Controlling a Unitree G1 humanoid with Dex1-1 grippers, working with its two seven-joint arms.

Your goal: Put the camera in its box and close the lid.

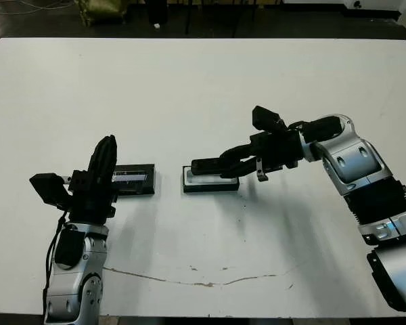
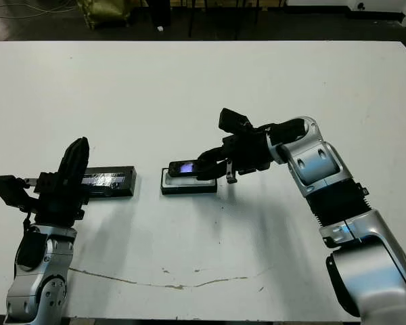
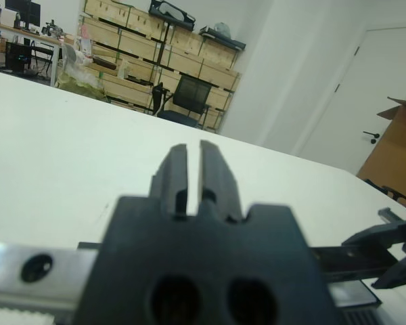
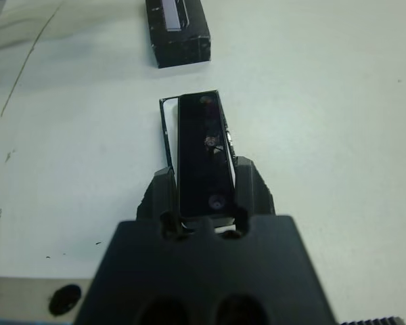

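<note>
near the middle of the white desk (image 1: 203, 81) our right end effector (image 4: 203, 189) is clamped on the camera (image 4: 203, 152), one finger on each long side, holding it lengthwise just over the box (image 1: 210, 181). we judge that grip keeps the bar lined up with the white-lined tray so it can drop straight in (whether it already touches the lining we cannot tell). at nine o'clock from the box, well apart from it, lies the lid (image 1: 134, 179) with its silvery stripe up, waiting for the closing step. our left end effector (image 1: 103, 159) hangs just at the lid's nine o'clock end, fingers nearly together with only a thin slit between them and holding nothing, probably parked there to take the lid.
</note>
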